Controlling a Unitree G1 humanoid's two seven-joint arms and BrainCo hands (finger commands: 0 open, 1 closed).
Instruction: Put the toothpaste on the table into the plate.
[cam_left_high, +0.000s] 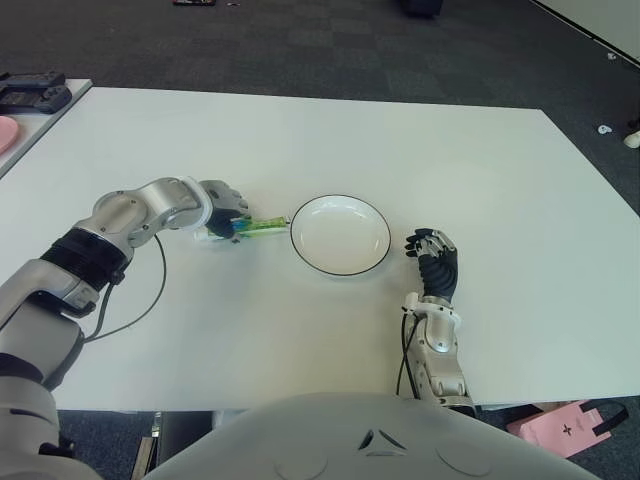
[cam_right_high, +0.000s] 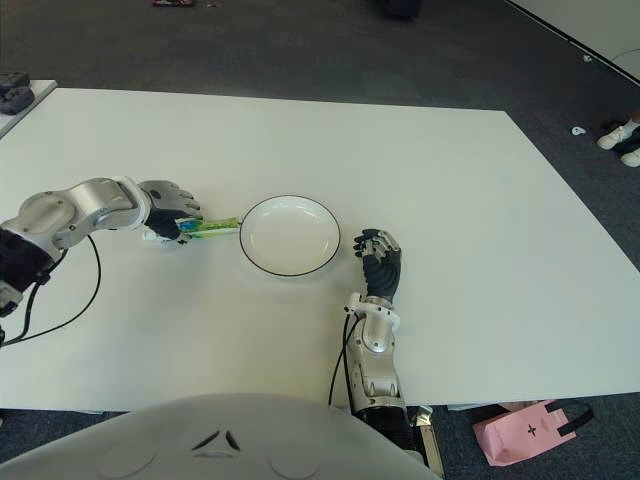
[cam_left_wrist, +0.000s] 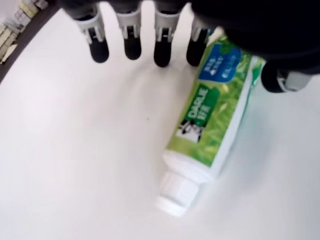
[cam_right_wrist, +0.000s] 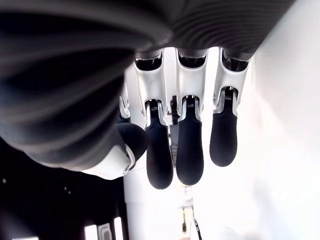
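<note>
On the smooth white table (cam_left_high: 300, 130), the left hand (cam_left_high: 222, 205) hovers with fingers spread over the green toothpaste (cam_left_wrist: 212, 122) tube (ribbed white cap), lying flat just beside the round black-rimmed plate (cam_left_high: 340, 235). Right hand (cam_left_high: 433, 262), fingers loose and empty, shows beyond the plate's other side.

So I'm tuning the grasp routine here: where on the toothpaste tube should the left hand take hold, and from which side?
Grip the toothpaste tube across its flat green body, coming from above. It lies flat on the table, so only its top face and long edges are free. The left hand is over it, fingers on one edge, thumb on the other. The plate sits at its far end.
</note>
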